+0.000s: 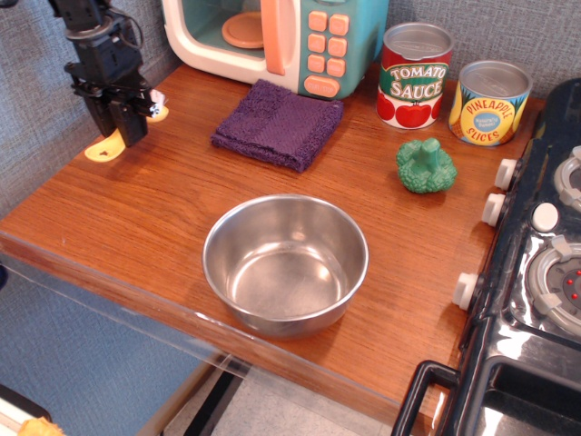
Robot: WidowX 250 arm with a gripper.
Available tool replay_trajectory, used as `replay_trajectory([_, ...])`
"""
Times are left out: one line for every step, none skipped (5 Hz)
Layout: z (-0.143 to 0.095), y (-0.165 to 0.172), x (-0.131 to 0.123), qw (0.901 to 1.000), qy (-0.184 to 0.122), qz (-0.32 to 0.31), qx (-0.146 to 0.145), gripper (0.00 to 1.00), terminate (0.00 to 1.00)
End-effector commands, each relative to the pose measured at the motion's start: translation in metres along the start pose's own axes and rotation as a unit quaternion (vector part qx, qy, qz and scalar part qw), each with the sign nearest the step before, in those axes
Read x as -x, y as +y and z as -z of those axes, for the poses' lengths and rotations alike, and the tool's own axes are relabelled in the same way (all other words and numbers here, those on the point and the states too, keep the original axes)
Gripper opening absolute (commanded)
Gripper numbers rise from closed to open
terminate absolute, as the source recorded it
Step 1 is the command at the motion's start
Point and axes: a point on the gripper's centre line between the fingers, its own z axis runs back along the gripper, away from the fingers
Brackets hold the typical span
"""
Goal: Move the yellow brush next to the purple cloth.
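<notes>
The yellow brush (107, 147) is held in my gripper (127, 127) over the left part of the wooden counter; its flat handle with the small hole pokes out low left and its white-bristled head shows at the right of the fingers. My black gripper is shut on the brush. The purple cloth (278, 123) lies folded at the back middle of the counter, in front of the toy microwave, well to the right of the gripper. I cannot tell whether the handle tip touches the wood.
A toy microwave (281, 41) stands at the back. A tomato sauce can (414, 75) and a pineapple can (489, 102) are back right, with green toy broccoli (425, 165) before them. A steel bowl (285, 263) sits front centre. A toy stove (536, 272) borders the right.
</notes>
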Motion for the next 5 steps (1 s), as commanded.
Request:
replay_trajectory([-0.012, 0.006, 0.004, 0.9996, 0.001, 0.001, -0.026, 1.0, 0.0])
replay_trajectory([-0.032, 0.0, 0.001, 0.9991, -0.024, 0.013, -0.033, 1.0, 0.0])
replay_trajectory([-0.081, -0.015, 0.001, 0.9938, -0.099, 0.011, -0.049, 1.0, 0.0])
replay_trajectory([-0.124, -0.037, 0.012, 0.9909, -0.124, -0.012, -0.052, 1.0, 0.0])
replay_trajectory([-0.114, -0.052, 0.022, 0.9943, -0.099, -0.006, -0.039, 1.0, 0.0])
